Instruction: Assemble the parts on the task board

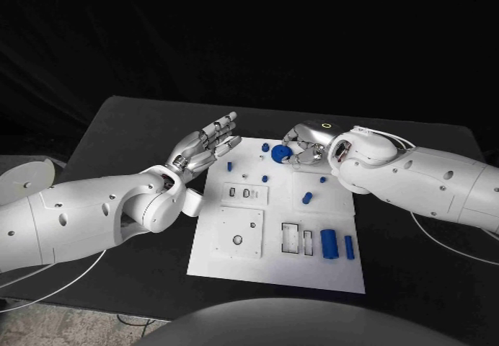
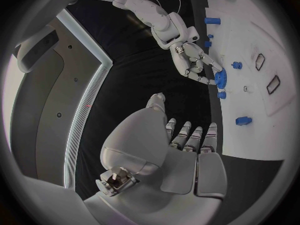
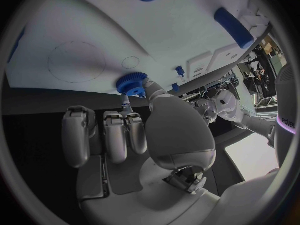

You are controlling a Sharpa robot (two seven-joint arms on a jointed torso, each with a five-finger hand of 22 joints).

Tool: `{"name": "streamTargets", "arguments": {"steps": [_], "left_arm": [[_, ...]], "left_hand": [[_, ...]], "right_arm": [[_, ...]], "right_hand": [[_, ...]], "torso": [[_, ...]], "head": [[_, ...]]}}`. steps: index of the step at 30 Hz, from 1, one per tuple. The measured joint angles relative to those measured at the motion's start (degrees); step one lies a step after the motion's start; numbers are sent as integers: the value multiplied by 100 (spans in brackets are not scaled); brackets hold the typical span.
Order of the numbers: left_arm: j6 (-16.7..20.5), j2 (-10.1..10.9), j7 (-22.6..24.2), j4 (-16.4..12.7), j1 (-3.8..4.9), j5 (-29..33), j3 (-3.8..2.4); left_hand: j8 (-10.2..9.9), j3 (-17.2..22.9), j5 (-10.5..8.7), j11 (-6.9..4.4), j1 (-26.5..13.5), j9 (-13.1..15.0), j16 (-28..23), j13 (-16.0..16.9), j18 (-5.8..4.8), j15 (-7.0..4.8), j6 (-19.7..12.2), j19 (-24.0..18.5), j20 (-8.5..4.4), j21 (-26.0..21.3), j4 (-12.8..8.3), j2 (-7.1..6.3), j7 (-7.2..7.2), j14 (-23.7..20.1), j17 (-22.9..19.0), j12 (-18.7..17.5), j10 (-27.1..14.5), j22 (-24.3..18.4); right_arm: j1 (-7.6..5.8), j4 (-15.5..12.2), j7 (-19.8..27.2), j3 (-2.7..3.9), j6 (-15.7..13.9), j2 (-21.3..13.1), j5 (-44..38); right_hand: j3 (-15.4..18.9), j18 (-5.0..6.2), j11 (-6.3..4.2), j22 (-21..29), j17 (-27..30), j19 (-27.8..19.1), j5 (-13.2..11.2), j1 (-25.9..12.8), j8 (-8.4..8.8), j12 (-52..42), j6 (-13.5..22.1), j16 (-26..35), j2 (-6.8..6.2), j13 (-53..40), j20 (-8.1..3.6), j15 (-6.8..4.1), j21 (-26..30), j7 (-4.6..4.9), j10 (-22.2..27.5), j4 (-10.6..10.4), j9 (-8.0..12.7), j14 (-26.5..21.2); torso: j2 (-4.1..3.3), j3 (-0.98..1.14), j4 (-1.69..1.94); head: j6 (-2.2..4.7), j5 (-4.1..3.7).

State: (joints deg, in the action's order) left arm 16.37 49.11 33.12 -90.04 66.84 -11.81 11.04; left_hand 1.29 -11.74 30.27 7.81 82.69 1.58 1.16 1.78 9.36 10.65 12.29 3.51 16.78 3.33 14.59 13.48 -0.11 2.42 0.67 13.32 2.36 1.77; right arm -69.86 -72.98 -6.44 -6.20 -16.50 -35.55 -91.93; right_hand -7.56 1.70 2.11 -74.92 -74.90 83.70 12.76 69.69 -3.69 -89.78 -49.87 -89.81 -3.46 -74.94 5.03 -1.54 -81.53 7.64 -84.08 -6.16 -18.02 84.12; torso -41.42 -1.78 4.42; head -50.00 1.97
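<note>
- Right hand pinches blue gear at its fingertips, over task board far edge.
- Left hand spread, empty.
- Other parts lie loose; most assembly apparently remains.

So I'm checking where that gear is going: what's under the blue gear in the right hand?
The right hand pinches the blue gear at the white board's edge. What lies directly beneath it is covered.

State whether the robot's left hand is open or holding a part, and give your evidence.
Open. The left hand hovers over the task board's left edge with fingers spread and nothing in them; the left wrist view shows the same.
</note>
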Motion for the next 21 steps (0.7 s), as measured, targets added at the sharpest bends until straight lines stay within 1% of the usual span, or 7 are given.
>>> {"name": "streamTargets", "arguments": {"steps": [2, 5, 6, 12, 14, 15, 21], "left_arm": [[0, 3, 0, 0, 0, 2, 2], [0, 4, 0, -1, 0, 5, 4], [0, 4, 0, -1, 0, 5, 4], [-1, -3, 0, 0, 0, 9, 6], [-1, -4, 0, 2, 0, 10, 7], [-1, -5, 0, 2, 0, 10, 7], [-2, -5, -1, 3, 0, 13, 9]], "left_hand": [[0, 0, 1, 9, 0, 0, 0, 0, 0, 0, 0, 0, 0, 0, 0, 0, 0, 0, 0, 0, 9, 0], [0, 0, 1, 9, 0, 0, 0, 0, 0, 0, 0, 0, 0, 0, 0, 0, 0, 0, 4, 0, 10, 2], [0, 0, 1, 9, 0, 0, 0, 0, 1, 0, 0, 0, 0, 0, 0, 0, 0, 0, 5, 0, 9, 5], [0, 17, 22, 9, 0, 0, 0, 5, 0, 0, 0, 0, 0, 0, -17, 0, 0, 0, 5, 0, 9, 5], [0, 17, 22, 9, 0, 0, 0, 4, 0, 0, 0, 0, 0, 0, -17, 0, 0, 0, 4, 0, 9, 5], [0, 17, 22, 9, 0, 0, 0, 4, 0, 0, 0, 0, 0, 0, -17, 0, 0, 0, 4, 0, 9, 5], [0, 33, 22, 9, 30, 0, 0, 4, 0, 0, 0, 0, 0, 0, -33, -30, 0, 0, 4, 0, 10, 5]], "right_arm": [[0, -1, -1, 0, 2, -4, 2], [-2, -1, -2, 0, 6, -6, 6], [-2, -1, -2, 0, 7, -5, 8], [-4, 4, -2, 2, 7, 11, 15], [-4, 11, -2, 2, 7, 22, 20], [-4, 14, -2, 2, 7, 27, 22], [-2, 41, -2, 0, 6, 38, 40]], "right_hand": [[-32, 0, 0, 0, -1, 0, 243, 32, -28, 0, -52, 0, 32, 0, 0, 0, 0, -27, 0, 32, 2, 0], [-42, 0, 0, 0, -5, 0, 413, 45, -39, 0, -91, 0, 45, 0, 0, 0, 0, -7, 0, 19, 6, 0], [-47, 0, 0, 0, -5, 0, 434, 46, -39, 0, -108, 0, 45, 0, 0, 0, 0, -25, 0, 15, 6, 0], [-70, 0, 0, 1, -4, 0, 472, 41, -41, 0, -169, 0, 49, 1, 0, 0, 0, -23, 0, -55, 7, 0], [-65, 0, 0, 1, -4, 0, 514, -21, -50, 0, -186, 0, 112, 1, 0, 0, 0, -37, 0, -96, 6, 0], [-76, 0, 0, 1, -4, 0, 546, -25, -50, 0, -207, 0, 115, 1, 0, 0, 0, -20, 0, -114, 6, 0], [-72, 1, 0, 1, -4, 0, 578, -121, -50, 0, -283, 0, 204, 1, 0, 0, 0, -35, -1, -222, 7, 0]], "torso": [[-1, -1, 1], [-1, 2, 0], [-1, 2, 1], [-2, 3, 2], [-2, 3, 3], [-2, 3, 4], [-1, 1, 9]], "head": [[0, -2], [0, -8], [0, -9], [0, -16], [0, -18], [0, -18], [0, -5]]}}
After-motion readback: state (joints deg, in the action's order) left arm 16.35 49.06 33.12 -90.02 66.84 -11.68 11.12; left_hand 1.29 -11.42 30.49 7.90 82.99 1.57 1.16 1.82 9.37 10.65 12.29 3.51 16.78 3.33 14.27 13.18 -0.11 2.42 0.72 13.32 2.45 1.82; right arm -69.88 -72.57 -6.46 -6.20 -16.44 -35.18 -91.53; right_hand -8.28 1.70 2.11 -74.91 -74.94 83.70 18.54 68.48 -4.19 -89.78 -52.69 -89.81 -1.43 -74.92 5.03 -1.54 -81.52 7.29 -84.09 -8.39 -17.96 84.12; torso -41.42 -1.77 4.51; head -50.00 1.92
